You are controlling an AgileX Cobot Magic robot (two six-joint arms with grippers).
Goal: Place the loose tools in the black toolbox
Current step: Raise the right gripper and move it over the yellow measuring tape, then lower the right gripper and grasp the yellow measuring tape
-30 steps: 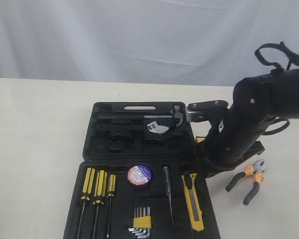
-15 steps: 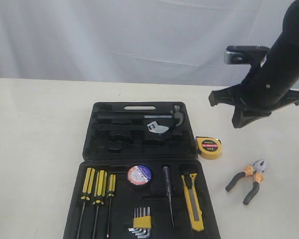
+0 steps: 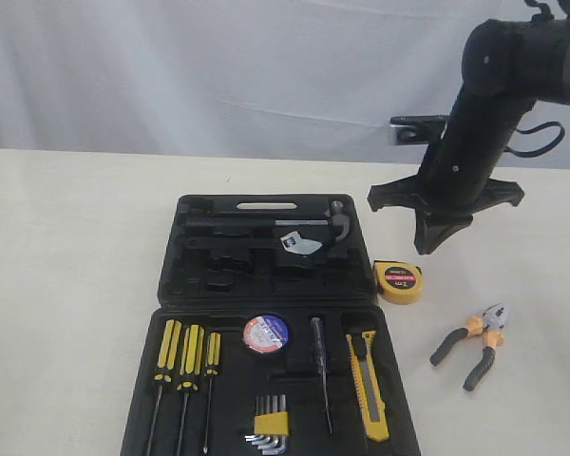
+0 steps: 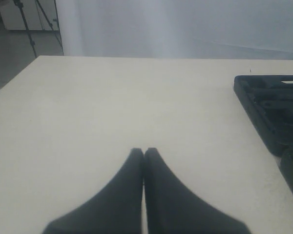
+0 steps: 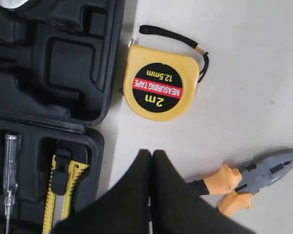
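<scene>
Two tools lie outside the toolbox (image 3: 168, 275): the tape measure (image 3: 398, 281), just beside its right edge at centre right, and the pliers (image 3: 470, 342), lower right, handles slanting down-left. Above the tape measure, apparently well clear, hovers the right gripper (image 3: 431, 237), clenched on nothing. It is nearer than the left gripper (image 4: 144, 152), likewise clenched empty.

- A robotics lab or test bay, by the look of it: a white curtain (image 3: 218, 66) closes off most of the background as a plain backdrop
- A bare cream table (image 3: 66, 247) serves as the only work surface
- A black robot arm (image 3: 475, 133) with loose cabling stands over the table's right side
- An open black toolbox (image 3: 218, 285) lies laid out as a staged test piece
- Dark tripod legs (image 4: 24, 25) stand on the floor past the table's edge
</scene>
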